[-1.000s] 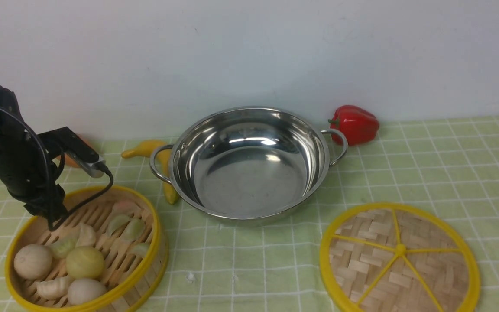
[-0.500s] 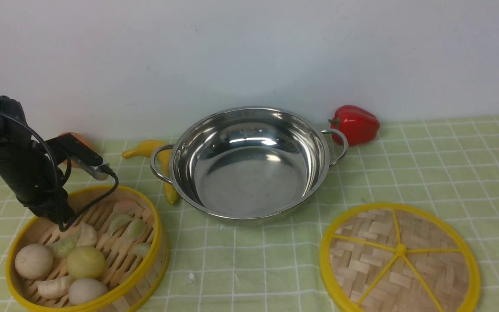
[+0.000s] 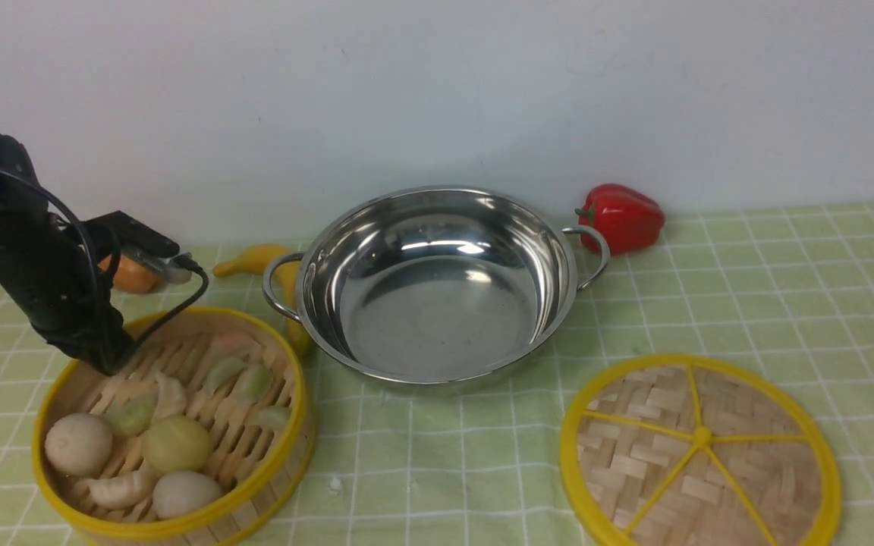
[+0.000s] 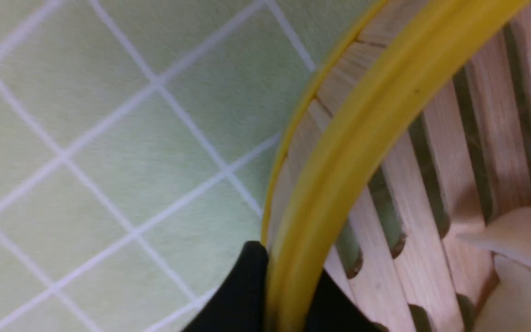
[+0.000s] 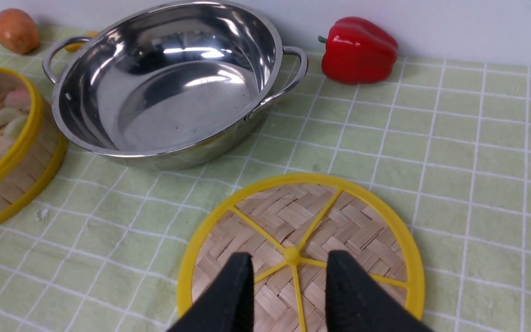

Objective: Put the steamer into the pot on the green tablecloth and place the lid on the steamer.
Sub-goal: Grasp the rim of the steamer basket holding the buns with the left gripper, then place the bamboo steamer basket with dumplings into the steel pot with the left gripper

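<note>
The left gripper (image 3: pixel 107 355) pinched the far-left rim of the steamer (image 3: pixel 300 413), a round bamboo basket with yellow rims holding white and pale green buns, just left of the empty pot (image 3: pixel 437 318) on the green tablecloth (image 3: pixel 748 288), while the right gripper (image 5: pixel 288 295) hung part open, short of the lid (image 3: pixel 699 447).

On the tablecloth (image 3: pixel 786 288) the pot (image 3: pixel 437 303) sits centre-back — steamer (image 3: pixel 243 455) front-left, lid (image 3: pixel 699 455) front-right, pepper (image 3: pixel 623 216) behind-right.
</note>
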